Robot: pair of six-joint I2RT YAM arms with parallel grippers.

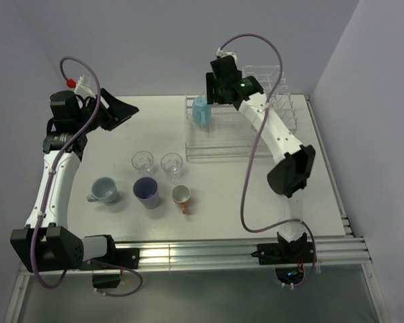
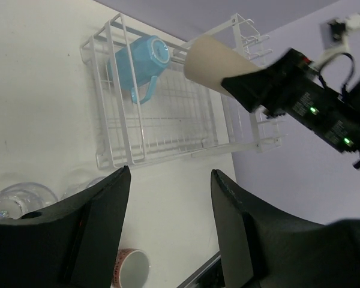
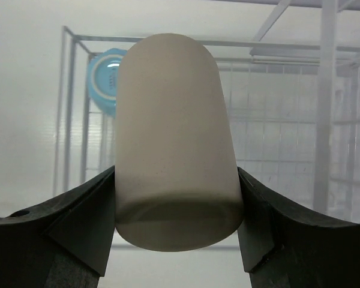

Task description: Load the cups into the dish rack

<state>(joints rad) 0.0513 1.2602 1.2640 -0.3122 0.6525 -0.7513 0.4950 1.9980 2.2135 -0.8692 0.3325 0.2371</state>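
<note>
My right gripper (image 3: pixel 175 175) is shut on the tall tan cup (image 3: pixel 174 150), holding it in the air over the dish rack (image 3: pixel 276 120). In the left wrist view the tan cup (image 2: pixel 211 65) hangs above the rack's far side. A light blue cup (image 1: pixel 202 112) stands upside down in the rack's (image 1: pixel 219 145) left end. My left gripper (image 1: pixel 127 116) is open and empty, raised over the table's back left. On the table stand two clear glasses (image 1: pixel 143 161) (image 1: pixel 171 163), a grey-blue mug (image 1: pixel 106 190), a purple cup (image 1: pixel 146 192) and an orange-handled mug (image 1: pixel 181 196).
The rack's taller section of upright dividers (image 1: pixel 283 101) stands at the back right, close to the wall. My right arm (image 1: pixel 276 134) reaches across the rack. A metal rail (image 1: pixel 209 252) runs along the table's near edge.
</note>
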